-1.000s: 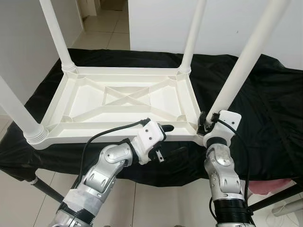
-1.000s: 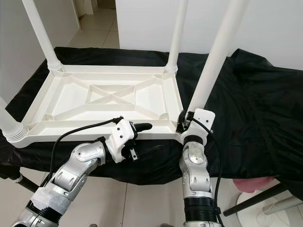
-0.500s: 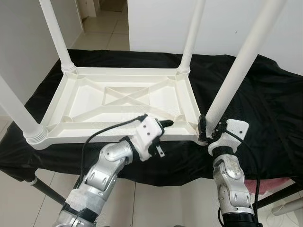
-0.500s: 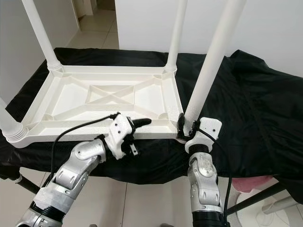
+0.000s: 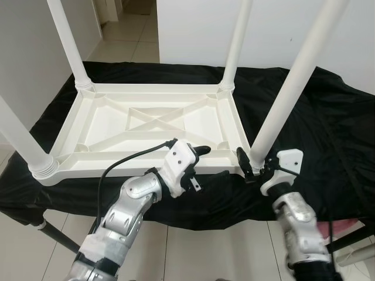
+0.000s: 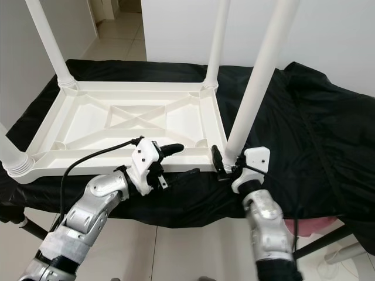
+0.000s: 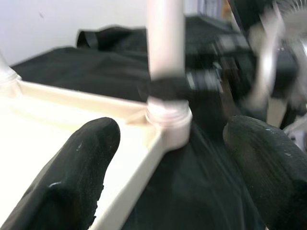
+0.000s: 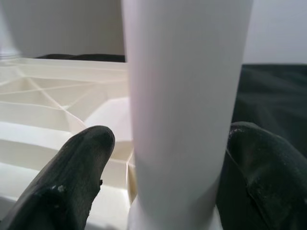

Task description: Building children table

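The white children's table [image 5: 117, 161] lies upside down on a black cloth [image 5: 328, 134], with its legs pointing up. My right gripper [image 5: 256, 164] is open at the foot of the near right leg [image 5: 287, 99]. One black finger stands on each side of that leg [image 8: 184, 105], with small gaps. My left gripper [image 6: 187, 159] is open at the front rail, one finger behind the rail and the other in front of it. The left wrist view looks along the rail to the same leg [image 7: 165, 48] and its corner socket.
The cloth-covered stand ends just in front of the table's front rail, with tiled floor below. A black stand leg [image 5: 55, 237] slants at the lower left. Something pink [image 6: 304, 225] sits low on the right. White walls stand behind and to the left.
My right wrist has turned at the corner, and its fingers now stand apart around the leg's foot. My left gripper has edged left along the front rail.
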Available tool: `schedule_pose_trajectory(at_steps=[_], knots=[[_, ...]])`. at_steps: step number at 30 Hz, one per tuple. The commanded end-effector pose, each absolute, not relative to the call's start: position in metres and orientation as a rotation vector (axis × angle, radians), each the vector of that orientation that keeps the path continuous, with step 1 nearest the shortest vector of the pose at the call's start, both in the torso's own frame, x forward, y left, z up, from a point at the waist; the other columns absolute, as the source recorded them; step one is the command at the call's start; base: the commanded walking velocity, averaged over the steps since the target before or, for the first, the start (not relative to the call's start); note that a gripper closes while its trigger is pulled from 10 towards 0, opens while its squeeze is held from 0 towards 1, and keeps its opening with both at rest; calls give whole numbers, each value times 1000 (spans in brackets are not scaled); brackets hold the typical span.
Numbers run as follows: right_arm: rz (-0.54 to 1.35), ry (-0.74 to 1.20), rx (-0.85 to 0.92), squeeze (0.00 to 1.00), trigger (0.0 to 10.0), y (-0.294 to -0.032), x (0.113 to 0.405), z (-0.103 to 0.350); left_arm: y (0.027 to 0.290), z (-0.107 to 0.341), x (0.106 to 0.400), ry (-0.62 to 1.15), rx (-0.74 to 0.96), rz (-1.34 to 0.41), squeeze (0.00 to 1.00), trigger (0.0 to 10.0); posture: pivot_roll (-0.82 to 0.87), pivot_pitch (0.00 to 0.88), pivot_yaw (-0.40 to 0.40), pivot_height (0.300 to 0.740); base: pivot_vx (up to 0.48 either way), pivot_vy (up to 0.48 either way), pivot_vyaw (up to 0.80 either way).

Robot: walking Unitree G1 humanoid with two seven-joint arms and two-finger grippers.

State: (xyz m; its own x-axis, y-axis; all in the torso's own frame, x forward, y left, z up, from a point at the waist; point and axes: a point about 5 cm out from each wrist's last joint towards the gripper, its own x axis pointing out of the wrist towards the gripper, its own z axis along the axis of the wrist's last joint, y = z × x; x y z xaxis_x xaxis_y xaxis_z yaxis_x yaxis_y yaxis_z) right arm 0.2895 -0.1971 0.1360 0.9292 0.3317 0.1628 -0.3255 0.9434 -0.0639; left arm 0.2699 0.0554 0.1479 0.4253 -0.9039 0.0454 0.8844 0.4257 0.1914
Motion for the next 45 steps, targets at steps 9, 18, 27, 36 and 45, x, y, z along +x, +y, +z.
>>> schedule_pose_trajectory(at_steps=[9,18,27,36,45], knots=[[521,-60,-86,0,10000,-194,302,120,50,151,261,-150,170,-1215,0,10000,-64,0,-15,740,0,0,0],[547,-42,-97,0,0,-197,317,116,49,152,260,-153,180,-1224,0,10000,-56,0,-16,740,0,0,0],[491,-13,-86,0,0,-205,315,106,50,152,261,-149,187,-1218,0,10000,-51,0,-8,740,0,0,0],[375,-19,-25,0,10000,-194,306,100,48,148,260,-133,172,-1223,0,10000,-69,0,5,740,0,0,0],[168,-55,6,0,10000,-185,296,102,47,147,258,-124,157,-1231,0,10000,-88,0,14,740,0,0,0]])
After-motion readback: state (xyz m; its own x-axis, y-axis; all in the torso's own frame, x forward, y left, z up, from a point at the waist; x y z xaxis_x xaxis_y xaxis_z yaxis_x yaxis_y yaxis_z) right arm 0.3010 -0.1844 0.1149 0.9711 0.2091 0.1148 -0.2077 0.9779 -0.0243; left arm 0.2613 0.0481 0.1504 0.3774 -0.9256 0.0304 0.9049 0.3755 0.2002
